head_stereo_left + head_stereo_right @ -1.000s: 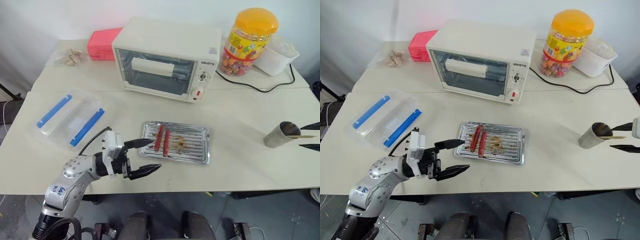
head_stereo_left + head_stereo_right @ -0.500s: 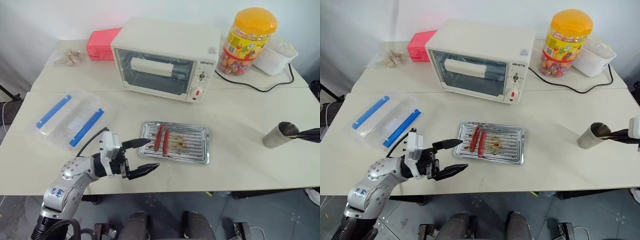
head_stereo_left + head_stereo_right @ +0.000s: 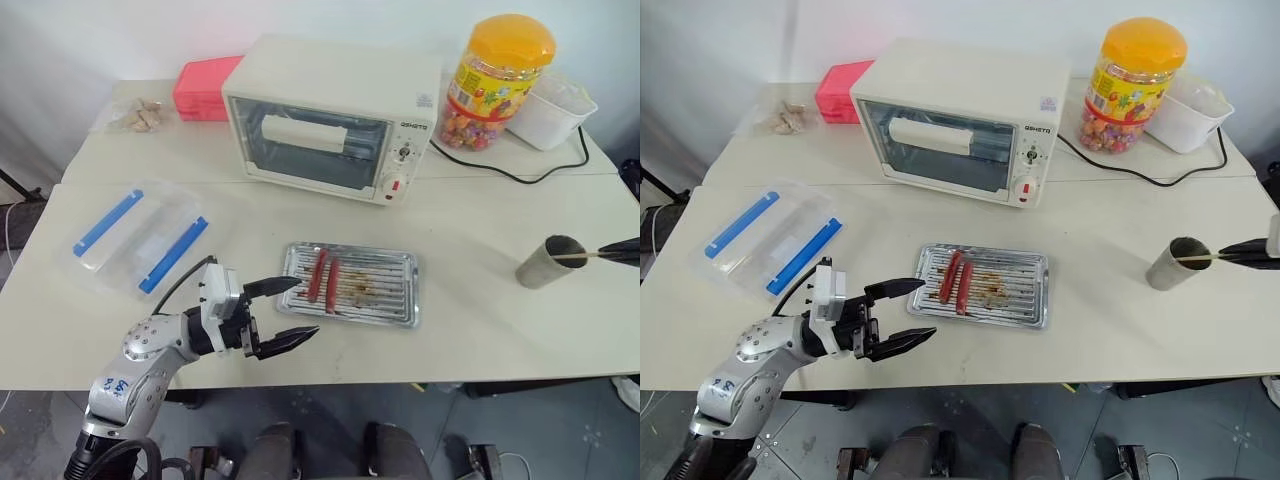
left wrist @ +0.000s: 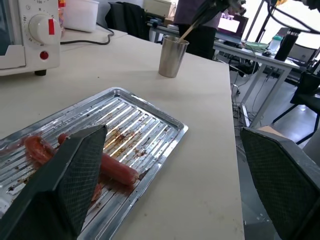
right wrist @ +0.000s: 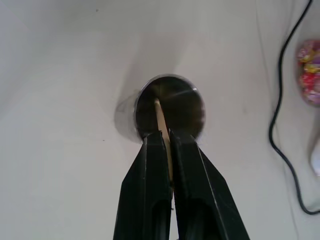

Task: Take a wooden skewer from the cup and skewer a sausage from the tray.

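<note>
- Right of the ridged silver tray (image 3: 352, 284), well apart across bare tabletop, the cylindrical cup (image 3: 545, 262) was stood upright.
- The thin wooden skewer (image 5: 161, 120) was pinched by the closed right gripper (image 5: 164, 137), its tip inside the cup.
- Just left of the tray, the left gripper (image 3: 284, 312) was held wide, empty.
- Two dark-red sausages (image 3: 325, 273) were laid in the tray's left part.

Head eyes overlook table (image 3: 480, 215); wrist views close, along hands.

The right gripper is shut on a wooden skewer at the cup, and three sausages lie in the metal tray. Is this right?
Not quite. The tray holds two sausages, not three; the left eye view shows them side by side at its left end. The rest stands: the right gripper is shut on the wooden skewer at the cup.
</note>
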Available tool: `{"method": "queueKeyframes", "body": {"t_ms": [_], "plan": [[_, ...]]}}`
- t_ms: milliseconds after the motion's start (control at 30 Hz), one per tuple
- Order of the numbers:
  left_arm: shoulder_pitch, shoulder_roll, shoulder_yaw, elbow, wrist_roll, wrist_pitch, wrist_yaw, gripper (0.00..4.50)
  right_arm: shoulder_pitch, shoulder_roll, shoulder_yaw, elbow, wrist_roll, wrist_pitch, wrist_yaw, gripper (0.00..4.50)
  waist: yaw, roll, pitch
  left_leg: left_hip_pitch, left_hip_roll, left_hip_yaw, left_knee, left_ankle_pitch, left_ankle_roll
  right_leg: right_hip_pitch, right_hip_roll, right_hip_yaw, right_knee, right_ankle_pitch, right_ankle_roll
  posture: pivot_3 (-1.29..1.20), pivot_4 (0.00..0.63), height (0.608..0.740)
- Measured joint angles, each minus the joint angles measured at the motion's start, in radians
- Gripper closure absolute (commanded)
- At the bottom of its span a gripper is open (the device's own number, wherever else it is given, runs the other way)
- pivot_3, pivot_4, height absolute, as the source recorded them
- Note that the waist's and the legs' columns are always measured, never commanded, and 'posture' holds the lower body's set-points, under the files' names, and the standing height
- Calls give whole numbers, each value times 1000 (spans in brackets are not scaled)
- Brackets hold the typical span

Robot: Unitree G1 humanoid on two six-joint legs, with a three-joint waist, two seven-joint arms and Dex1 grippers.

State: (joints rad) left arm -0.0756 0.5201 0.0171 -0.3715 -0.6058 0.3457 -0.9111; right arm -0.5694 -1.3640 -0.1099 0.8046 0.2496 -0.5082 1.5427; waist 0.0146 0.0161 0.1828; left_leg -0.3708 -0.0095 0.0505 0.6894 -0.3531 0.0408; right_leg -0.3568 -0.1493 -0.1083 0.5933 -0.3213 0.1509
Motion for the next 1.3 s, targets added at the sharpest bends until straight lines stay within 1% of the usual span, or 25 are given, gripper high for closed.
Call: {"method": "queueKeyframes", "body": {"t_ms": [167,400,567,667,800,933,1300], "plan": [[-12,-11,-16,36,15,-19,-8,0,49,-18,-16,-37,42,47,0,4467,-1,0,0,0,0,0,1,0,0,0,0,0,0,0,0,0,150,740],[-26,-20,-27,36,22,-22,-9,0,69,-18,-16,-41,40,50,0,4467,-2,0,0,0,0,0,1,0,0,0,0,0,1,0,0,0,150,740],[-23,-21,-28,36,24,-23,-8,0,25,-7,17,-35,-13,47,-2,4467,-4,0,0,0,0,0,1,0,0,0,0,0,1,0,0,0,150,740],[-21,-22,-29,36,27,-25,-8,0,-18,26,48,-14,-63,53,-11,4467,-5,0,0,0,0,0,1,0,0,0,0,0,1,0,0,0,150,740],[-21,-22,-29,36,31,-27,-8,0,-80,76,71,6,-96,55,-18,3408,-7,2,1,0,0,0,1,0,0,0,0,0,1,0,0,0,150,740],[-16,-22,-28,36,31,-27,-7,0,-99,75,81,4,-124,66,-9,2088,-4,3,1,-1,0,0,1,0,0,0,0,0,1,0,0,0,150,740],[-9,-28,-28,36,38,-29,2,0,-92,71,102,-36,-138,61,-3,2088,-3,3,1,-1,0,0,1,0,0,-1,0,0,1,0,0,0,150,740]]}}
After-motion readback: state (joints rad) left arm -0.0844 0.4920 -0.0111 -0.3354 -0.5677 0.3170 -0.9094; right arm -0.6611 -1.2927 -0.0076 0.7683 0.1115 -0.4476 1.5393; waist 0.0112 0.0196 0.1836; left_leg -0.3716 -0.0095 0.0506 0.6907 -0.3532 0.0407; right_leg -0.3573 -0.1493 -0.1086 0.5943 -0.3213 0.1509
